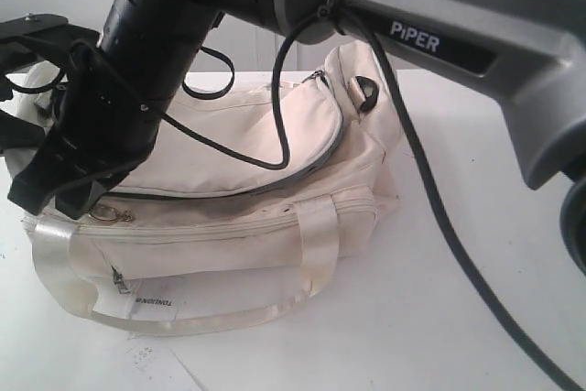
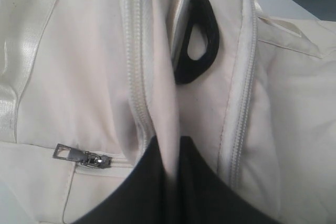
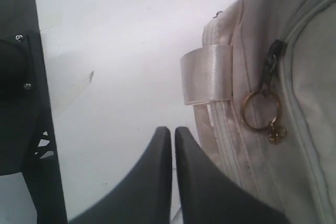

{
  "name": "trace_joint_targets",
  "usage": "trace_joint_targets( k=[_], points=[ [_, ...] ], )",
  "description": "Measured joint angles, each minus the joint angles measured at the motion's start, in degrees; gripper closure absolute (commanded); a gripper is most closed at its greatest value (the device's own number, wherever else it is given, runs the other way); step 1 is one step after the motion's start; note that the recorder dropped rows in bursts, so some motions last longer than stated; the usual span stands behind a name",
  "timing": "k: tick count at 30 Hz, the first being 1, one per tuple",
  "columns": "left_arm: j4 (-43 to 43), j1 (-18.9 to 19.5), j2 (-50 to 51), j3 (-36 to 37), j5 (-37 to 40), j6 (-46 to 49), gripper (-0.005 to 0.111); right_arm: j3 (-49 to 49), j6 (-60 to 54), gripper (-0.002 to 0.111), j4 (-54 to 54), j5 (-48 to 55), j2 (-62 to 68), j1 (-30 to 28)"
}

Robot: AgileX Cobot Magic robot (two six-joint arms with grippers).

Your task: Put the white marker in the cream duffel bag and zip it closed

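Observation:
The cream duffel bag point(image 1: 238, 208) lies on the white table with its satin handles point(image 1: 316, 244) hanging down the front. My right arm reaches across to the bag's left end. There the right gripper point(image 3: 172, 129) is shut with nothing in it, over the table beside the gold ring point(image 3: 261, 109) on the grey zip pull point(image 3: 273, 56). The same gripper point(image 1: 73, 200) shows just left of the ring point(image 1: 110, 215) in the exterior view. My left gripper point(image 2: 165, 142) is shut on a fold of the bag's cream fabric point(image 2: 168, 98), below a black D-ring point(image 2: 197, 35). The white marker is not in view.
A front pocket zip pull point(image 2: 79, 156) lies beside the left fingers. A paper tag point(image 1: 156, 304) hangs at the bag's front. The right arm's black cable point(image 1: 439, 217) trails over the table. A black stand point(image 3: 21, 103) stands near the right gripper.

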Motion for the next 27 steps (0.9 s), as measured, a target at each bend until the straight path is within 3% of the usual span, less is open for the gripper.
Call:
trace_joint_targets(
  k=[4,9,27],
  points=[
    [-0.1,0.0,0.0,0.0,0.0,0.0,0.107,0.0,6.3,0.078,-1.3,0.0,-0.1,0.0],
    [-0.1,0.0,0.0,0.0,0.1,0.3,0.107,0.0,12.9,0.064,-0.9,0.0,0.1,0.0],
    [-0.8,0.0,0.1,0.0,0.4,1.6,0.107,-0.2,26.9,0.063,-0.6,-6.4,6.4,-0.1]
  ],
)
